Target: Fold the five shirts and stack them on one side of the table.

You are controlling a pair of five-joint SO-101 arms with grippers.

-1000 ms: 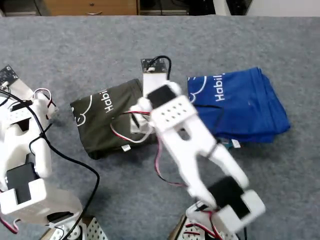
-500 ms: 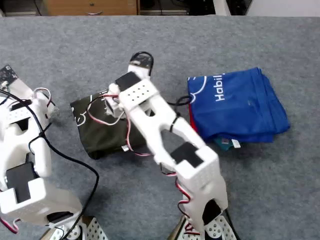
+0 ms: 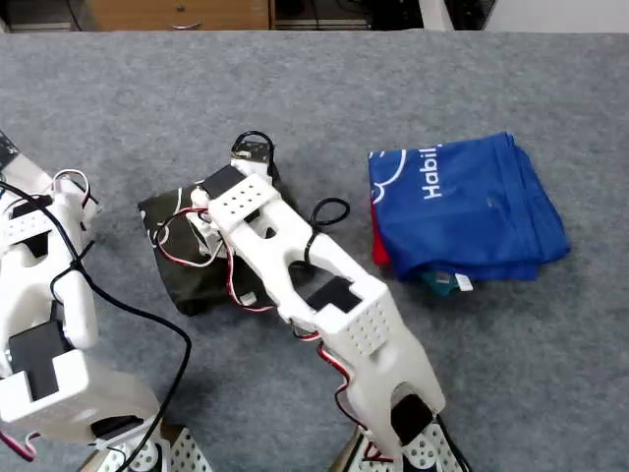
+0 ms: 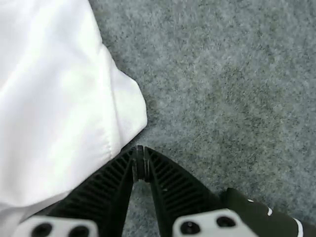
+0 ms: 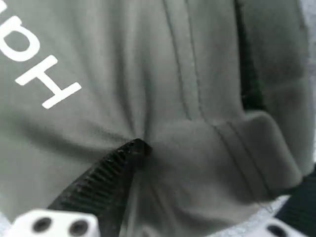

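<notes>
So the olive shirt (image 3: 182,280) sits folded near the blue stack (image 3: 462,202) – parked for the last hop onto it, I'd guess. The right gripper (image 5: 212,182) is down on it, fingers spread, one tip (image 5: 134,148) dug into the cloth, likely lining up a pinch. The left gripper (image 4: 140,165), well away from the stack, is clenched on nothing beside a white shirt (image 4: 54,98) – probably just keeping clear.

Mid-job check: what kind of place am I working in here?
Probably an indoor lab or workshop bench: a grey felt-covered table, a white robot arm mounted on it, and a wooden drawer unit behind.
</notes>
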